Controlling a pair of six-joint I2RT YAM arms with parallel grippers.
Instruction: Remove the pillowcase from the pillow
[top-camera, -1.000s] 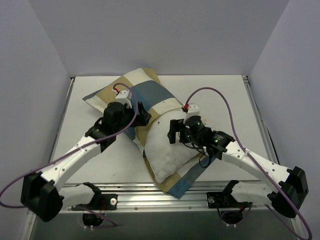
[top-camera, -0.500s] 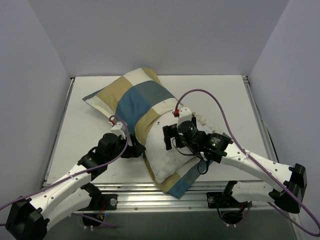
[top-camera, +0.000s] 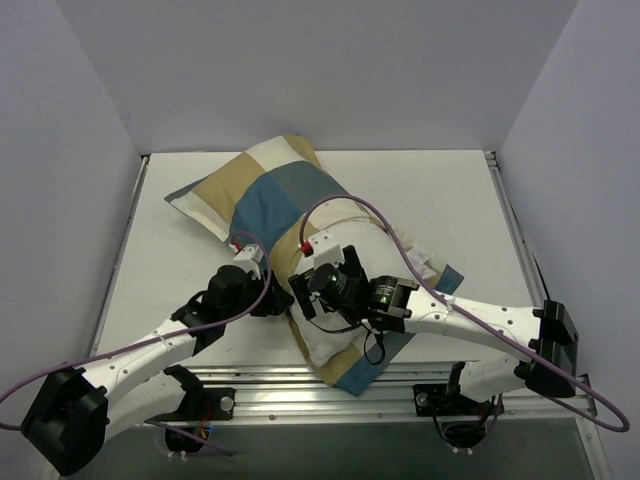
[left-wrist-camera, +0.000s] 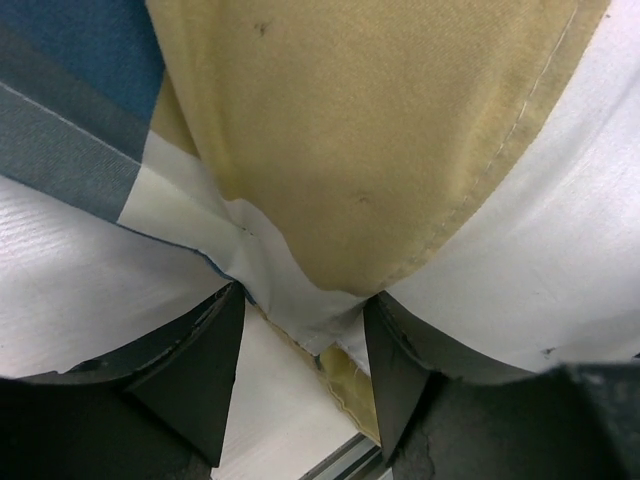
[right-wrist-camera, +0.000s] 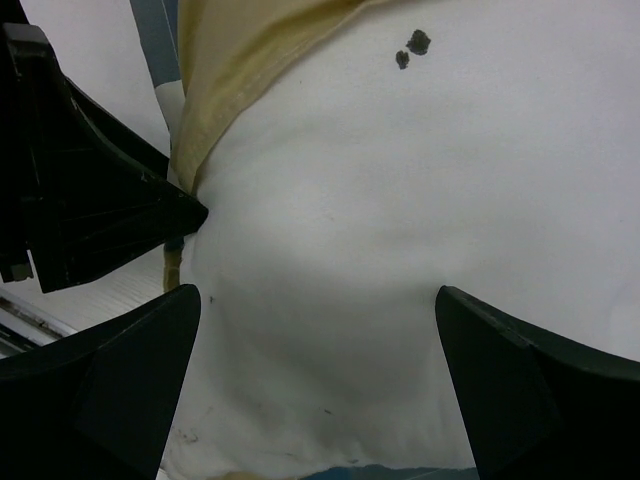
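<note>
The pillowcase (top-camera: 275, 195) covers the far-left end of the pillow (top-camera: 322, 345), which lies diagonally on the bench (top-camera: 460, 200) with its bare white end toward the arm bases. Note that the cloth's tan edge sits directly between the left fingers (left-wrist-camera: 195, 370), the nearer pair. They stand part-closed around it, and you cannot tell whether they pinch. The right fingers (right-wrist-camera: 110, 390) are spread wide over bare pillow. From above, the arms hide the edge line.

One pillowcase (top-camera: 290, 190), one pillow (top-camera: 325, 345), two robot arms (top-camera: 150, 350) (top-camera: 480, 320), two tools (left-wrist-camera: 302, 300) (right-wrist-camera: 318, 295), two purple cables (top-camera: 100, 350) (top-camera: 363, 205), one table (top-camera: 450, 200)
</note>
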